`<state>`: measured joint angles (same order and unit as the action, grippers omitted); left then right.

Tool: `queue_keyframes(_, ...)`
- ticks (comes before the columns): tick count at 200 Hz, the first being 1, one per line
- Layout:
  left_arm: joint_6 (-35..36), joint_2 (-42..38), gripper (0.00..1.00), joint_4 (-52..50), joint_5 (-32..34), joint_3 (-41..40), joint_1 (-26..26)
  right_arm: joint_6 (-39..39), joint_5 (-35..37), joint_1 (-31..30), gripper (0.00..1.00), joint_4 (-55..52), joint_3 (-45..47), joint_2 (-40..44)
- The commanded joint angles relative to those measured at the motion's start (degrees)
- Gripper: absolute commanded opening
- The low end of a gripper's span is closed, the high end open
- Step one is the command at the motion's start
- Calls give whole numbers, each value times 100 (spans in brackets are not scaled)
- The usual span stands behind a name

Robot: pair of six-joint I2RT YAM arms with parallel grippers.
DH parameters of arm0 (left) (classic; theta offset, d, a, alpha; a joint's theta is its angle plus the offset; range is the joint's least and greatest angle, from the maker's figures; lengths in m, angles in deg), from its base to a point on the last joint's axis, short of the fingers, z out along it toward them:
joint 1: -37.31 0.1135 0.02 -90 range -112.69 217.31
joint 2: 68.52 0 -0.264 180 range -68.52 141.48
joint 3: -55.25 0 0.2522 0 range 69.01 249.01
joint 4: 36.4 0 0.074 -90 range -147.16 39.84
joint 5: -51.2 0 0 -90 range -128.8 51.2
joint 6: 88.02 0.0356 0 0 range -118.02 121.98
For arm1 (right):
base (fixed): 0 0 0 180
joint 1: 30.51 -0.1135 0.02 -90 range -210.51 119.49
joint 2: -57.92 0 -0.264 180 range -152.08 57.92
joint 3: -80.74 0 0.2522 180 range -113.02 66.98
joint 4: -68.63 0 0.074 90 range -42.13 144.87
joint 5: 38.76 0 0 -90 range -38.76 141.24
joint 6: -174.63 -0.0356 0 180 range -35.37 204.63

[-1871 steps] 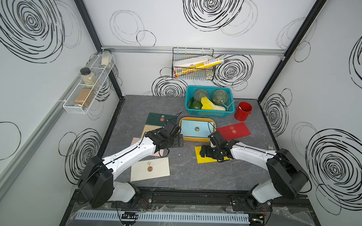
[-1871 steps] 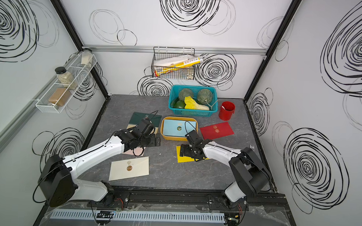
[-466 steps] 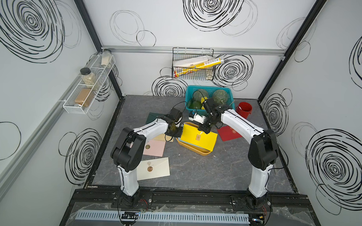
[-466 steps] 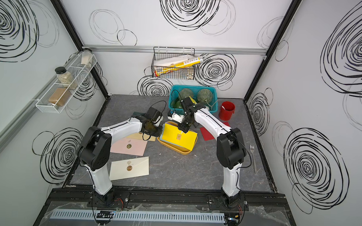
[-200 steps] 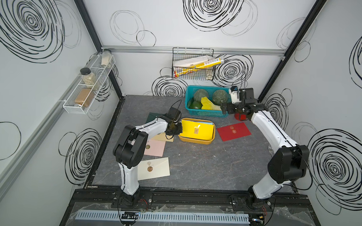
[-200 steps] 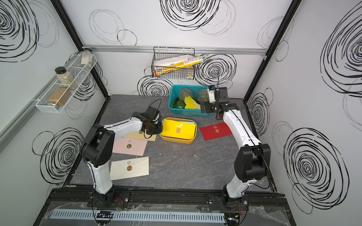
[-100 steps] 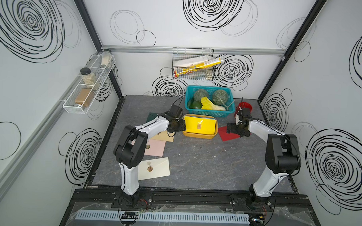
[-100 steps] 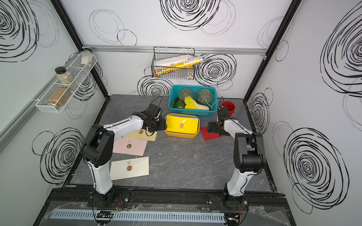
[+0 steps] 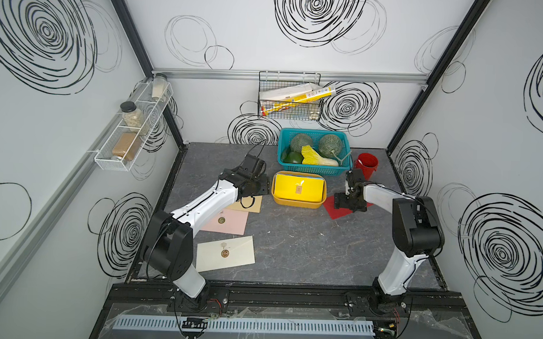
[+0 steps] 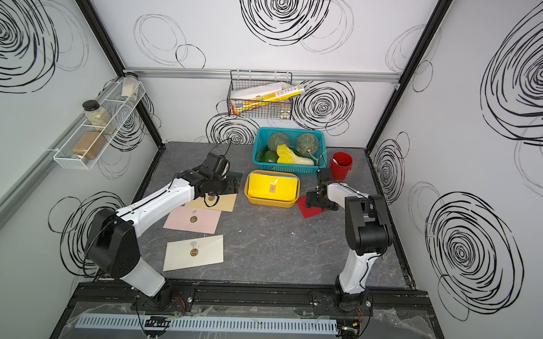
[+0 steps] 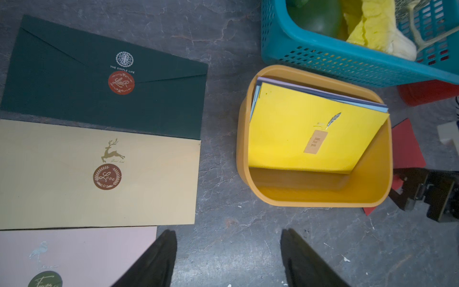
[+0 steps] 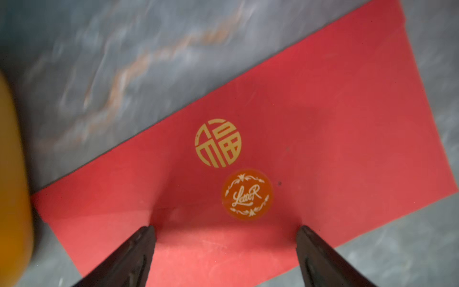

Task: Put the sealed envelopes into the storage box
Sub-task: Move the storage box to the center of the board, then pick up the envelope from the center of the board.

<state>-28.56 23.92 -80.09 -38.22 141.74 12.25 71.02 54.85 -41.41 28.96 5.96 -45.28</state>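
Over the red envelope (image 12: 323, 124), at four o'clock from the storage box (image 9: 297, 204), I see my right gripper (image 12: 225, 227) spread wide; left gripper (image 11: 227, 230) gapes empty.

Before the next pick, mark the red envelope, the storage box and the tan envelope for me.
red envelope (image 12: 250, 154): right wrist view, middle of its face, beside the gold emblem.
storage box (image 11: 318, 187): left wrist view, bare inner wall.
tan envelope (image 11: 107, 176): left wrist view, on its round brown seal.

Bright, even light (right-wrist view blurred)
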Motion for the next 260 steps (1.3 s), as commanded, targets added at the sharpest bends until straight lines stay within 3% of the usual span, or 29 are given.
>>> queue_keyframes(1,-8,-21,73,-51,91,60,-16,-311,-377,-367,91,-883,477,194)
queue_keyframes(32,-347,-198,73,-158,-117,-165,-193,-1240,-1043,-1113,90,-1099,1206,795)
queue_keyframes(72,-1268,-419,74,200,-405,-917,-661,-3289,-2008,-2487,89,-20,2162,1435)
queue_keyframes(95,-1505,-482,74,472,-592,-1407,-762,-4148,-2194,-3328,90,414,1885,1302)
queue_keyframes(108,-1497,-544,74,565,-621,-1584,-822,-4258,-2143,-3577,91,327,1454,1353)
queue_keyframes(124,-1380,-564,74,707,-655,-1681,-899,-4073,-1667,-3506,94,-288,920,1603)
queue_keyframes(138,-1190,-430,74,739,-731,-1599,-1000,-3727,-1398,-3076,97,-715,752,1821)
queue_keyframes(178,-334,329,77,880,-977,-1309,-1347,-3307,-1444,-1972,100,-529,1807,2406)
queue_keyframes(214,55,686,78,1200,-1313,-1329,-1481,-3369,-1360,-1872,100,-71,2718,2597)
queue_keyframes(260,205,1093,77,1610,-1956,-1451,-1647,-3315,-1465,-1923,100,391,3068,2646)
